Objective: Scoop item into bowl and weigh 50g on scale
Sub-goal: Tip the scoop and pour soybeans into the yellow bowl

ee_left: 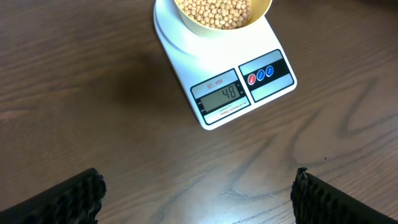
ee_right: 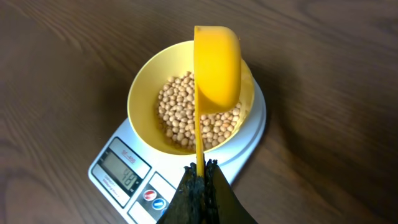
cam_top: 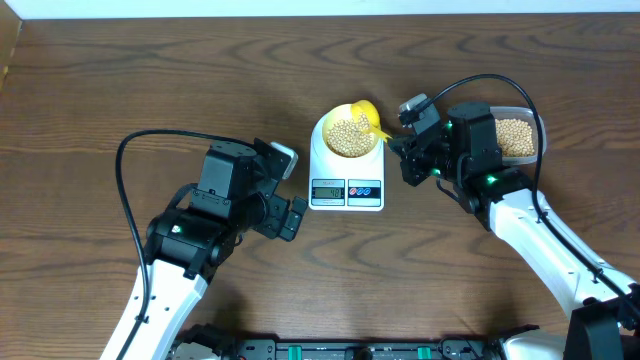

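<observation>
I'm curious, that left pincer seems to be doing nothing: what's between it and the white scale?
Only bare wooden table. The left wrist view shows nothing lying between the open left pincer and the scale.

In the left wrist view the far parts of the bowl (ee_left: 264, 14), the beans (ee_left: 217, 12) and the scale (ee_left: 181, 57) are cut off by the top edge. Of the left gripper (ee_left: 196, 186) only two fingertips (ee_left: 68, 199) are seen, cut by the bottom edge. In the right wrist view some beans and part of the bowl's rim are hidden behind the scoop (ee_right: 217, 68), whose inside is not shown. The handle's end is hidden between the clamped fingers of the right gripper (ee_right: 202, 167). From overhead the scale's display (cam_top: 328, 189) is too small to be read, and the clear tub (cam_top: 515, 111) is partly hidden behind the right arm (cam_top: 530, 225).
</observation>
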Controlling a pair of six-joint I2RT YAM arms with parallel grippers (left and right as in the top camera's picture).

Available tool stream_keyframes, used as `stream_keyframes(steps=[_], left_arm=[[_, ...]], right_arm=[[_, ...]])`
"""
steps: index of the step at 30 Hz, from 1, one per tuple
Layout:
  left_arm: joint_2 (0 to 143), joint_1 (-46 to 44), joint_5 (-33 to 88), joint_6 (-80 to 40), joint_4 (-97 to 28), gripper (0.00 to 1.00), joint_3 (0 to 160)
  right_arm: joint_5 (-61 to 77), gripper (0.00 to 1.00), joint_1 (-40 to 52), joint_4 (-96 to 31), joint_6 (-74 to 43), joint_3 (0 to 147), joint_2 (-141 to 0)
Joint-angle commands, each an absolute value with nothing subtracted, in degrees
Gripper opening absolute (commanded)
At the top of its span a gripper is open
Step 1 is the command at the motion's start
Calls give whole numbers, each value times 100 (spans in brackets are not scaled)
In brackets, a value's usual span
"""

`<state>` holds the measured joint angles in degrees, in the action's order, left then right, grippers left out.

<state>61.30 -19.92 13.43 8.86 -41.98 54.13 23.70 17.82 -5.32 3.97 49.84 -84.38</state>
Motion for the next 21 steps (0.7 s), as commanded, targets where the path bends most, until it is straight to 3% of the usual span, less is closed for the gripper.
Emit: stream_keyframes(steps=[1,21], left_arm=[[6136,-1968,1389,899,-4198,98,5424],[6136,-1968,1389,899,-4198,98,5424]], right_arm=[[2722,1,1852,-513,231,4991,-8425],[2757,1,1852,-377,-67,4991,-8425]])
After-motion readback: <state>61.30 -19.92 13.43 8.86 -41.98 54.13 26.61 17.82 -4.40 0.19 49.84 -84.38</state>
